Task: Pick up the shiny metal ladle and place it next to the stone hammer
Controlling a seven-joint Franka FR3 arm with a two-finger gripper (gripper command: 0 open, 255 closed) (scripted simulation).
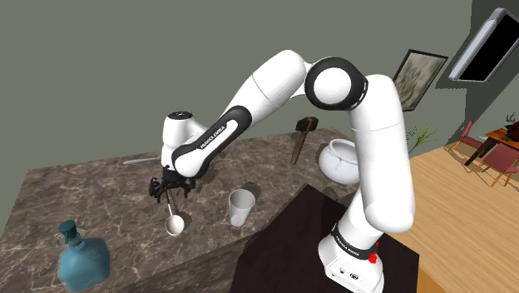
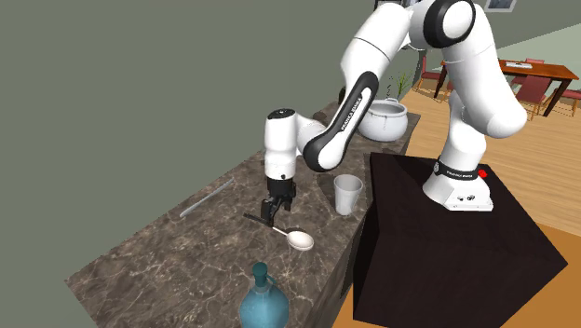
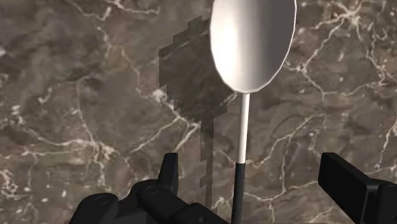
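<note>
The ladle [image 1: 173, 223] has a pale glossy bowl, a thin white stem and a dark grip; it lies on the marbled worktop [image 1: 91, 196]; the hammer [image 1: 303, 137], brown-handled with its grey head uppermost, stands well apart at the ladle's two o'clock in the shoulder view.

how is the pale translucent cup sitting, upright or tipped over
Upright: the pale translucent cup stands on the marble counter, rim up.

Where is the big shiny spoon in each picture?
Shoulder view: the ladle lies lower left of middle, just below the claw.
Second exterior view: the ladle lies near the middle, below and left of the white cup.
Wrist view: the ladle's bowl is ahead of the open claw, its handle running back between the fingers, untouched.
Shared landmark: the dark marbled counter under it in all three.
</note>
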